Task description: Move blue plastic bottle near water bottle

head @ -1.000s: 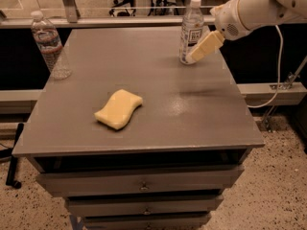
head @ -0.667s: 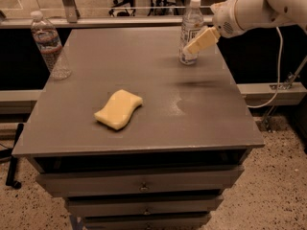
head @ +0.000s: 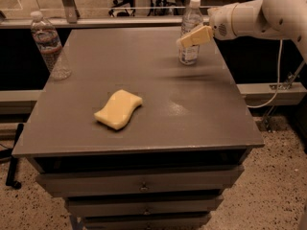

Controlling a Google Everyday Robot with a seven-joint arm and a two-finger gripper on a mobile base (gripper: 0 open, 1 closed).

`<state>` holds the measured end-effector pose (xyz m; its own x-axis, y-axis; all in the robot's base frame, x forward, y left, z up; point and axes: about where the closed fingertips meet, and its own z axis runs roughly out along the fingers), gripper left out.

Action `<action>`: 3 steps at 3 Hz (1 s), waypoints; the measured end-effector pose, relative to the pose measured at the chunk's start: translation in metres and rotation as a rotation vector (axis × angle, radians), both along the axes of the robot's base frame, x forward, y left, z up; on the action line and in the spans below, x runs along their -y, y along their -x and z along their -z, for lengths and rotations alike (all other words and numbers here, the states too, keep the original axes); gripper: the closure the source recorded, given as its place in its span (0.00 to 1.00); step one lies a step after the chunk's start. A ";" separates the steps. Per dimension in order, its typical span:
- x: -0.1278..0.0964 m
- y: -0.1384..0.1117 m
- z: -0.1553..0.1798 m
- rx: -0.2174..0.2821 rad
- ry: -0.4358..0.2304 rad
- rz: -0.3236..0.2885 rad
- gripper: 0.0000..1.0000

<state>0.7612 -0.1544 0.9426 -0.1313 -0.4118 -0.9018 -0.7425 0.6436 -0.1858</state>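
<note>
The blue plastic bottle stands upright at the far right of the grey table; it is clear and smooth with a white cap and a white label. My gripper reaches in from the right on the white arm and lies against the bottle's middle, covering part of the label. The water bottle, ribbed with a dark reddish band and a white cap, stands upright at the table's far left edge, far from the other bottle.
A yellow sponge lies left of the table's middle, towards the front. Drawers sit under the tabletop. A rail runs behind the table. A cable hangs at the right.
My gripper has moved sideways at about the same height, to the blue plastic bottle's middle. Neither bottle nor the sponge has moved.
</note>
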 end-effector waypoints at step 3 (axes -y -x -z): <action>0.003 0.000 -0.009 0.011 -0.272 0.005 0.61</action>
<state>0.7615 -0.1574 0.9513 -0.1220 -0.1532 -0.9806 -0.7384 0.6743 -0.0134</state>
